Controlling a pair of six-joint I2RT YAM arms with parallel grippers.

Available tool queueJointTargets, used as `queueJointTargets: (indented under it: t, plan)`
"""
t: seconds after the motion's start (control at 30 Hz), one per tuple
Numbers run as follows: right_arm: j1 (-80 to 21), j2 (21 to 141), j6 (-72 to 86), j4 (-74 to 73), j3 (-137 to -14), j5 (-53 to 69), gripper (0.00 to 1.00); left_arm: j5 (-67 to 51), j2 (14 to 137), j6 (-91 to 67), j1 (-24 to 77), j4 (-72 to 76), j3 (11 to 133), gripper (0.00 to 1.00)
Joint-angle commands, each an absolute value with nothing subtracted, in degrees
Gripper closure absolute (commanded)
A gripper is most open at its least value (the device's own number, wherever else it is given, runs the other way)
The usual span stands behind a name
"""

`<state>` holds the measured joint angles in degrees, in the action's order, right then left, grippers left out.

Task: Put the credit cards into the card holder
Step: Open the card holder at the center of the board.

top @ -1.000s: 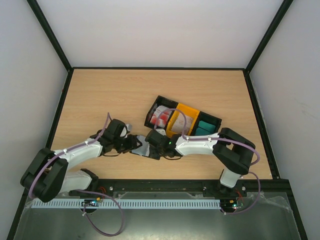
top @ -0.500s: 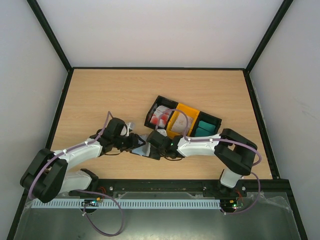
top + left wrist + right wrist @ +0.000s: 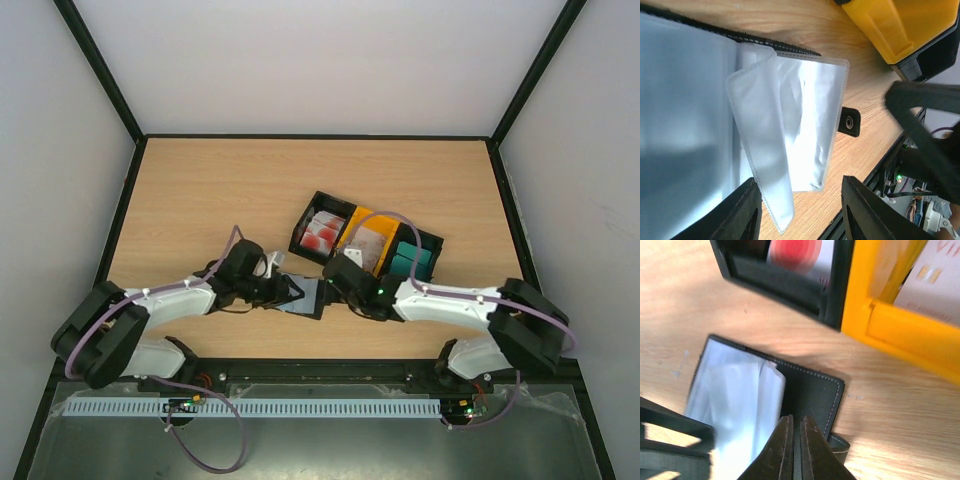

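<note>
The card holder (image 3: 305, 297) lies open on the table, its clear sleeves (image 3: 800, 110) fanned out and its snap tab (image 3: 848, 121) on the wood. My left gripper (image 3: 287, 290) is open, its jaws either side of a loose sleeve edge in the left wrist view (image 3: 800, 215). My right gripper (image 3: 332, 283) is shut and empty, just above the holder's black cover (image 3: 815, 390) in the right wrist view (image 3: 796, 435). Red-and-white credit cards (image 3: 322, 235) sit in a black bin, beige ones (image 3: 368, 243) in the yellow bin, teal ones (image 3: 408, 262) in another black bin.
The three joined bins (image 3: 432, 240) stand just behind the holder; the yellow bin's wall (image 3: 900, 325) is close to my right gripper. The table's near rail (image 3: 320, 365) runs in front of both arms. A black frame (image 3: 130, 190) edges the table.
My right arm has swung right and its gripper has drawn back toward the bins. My left gripper has moved right over the holder, which now lies spread open.
</note>
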<state>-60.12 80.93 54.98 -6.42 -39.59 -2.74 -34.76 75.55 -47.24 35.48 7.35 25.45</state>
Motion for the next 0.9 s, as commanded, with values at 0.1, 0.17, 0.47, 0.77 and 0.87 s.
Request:
queueJointTargets:
  t: [0.1,0.17,0.47,0.77,0.87]
  plan:
    - [-59.3,70.3,58.4,-6.4,-36.0,-12.4,0.92,-31.1,78.7,-47.5,40.3,9.4,29.8,0.55]
    - [-59.0,68.8,58.7,-7.0,-35.5,-13.3,0.91,-30.0,79.6,-47.0,41.9,9.8,30.8,0.55]
    - [-58.0,67.6,59.2,-8.0,-34.4,-12.8,0.9,-26.2,85.8,-45.2,46.3,9.6,34.0,0.52]
    - [-56.4,66.2,56.6,-9.3,-35.0,-11.5,0.85,-24.1,88.9,-44.5,46.6,6.0,35.7,0.52]
    - [-52.9,66.3,45.8,-15.3,-41.9,-5.1,0.75,-23.7,85.8,-40.1,46.5,-4.7,43.0,0.44]
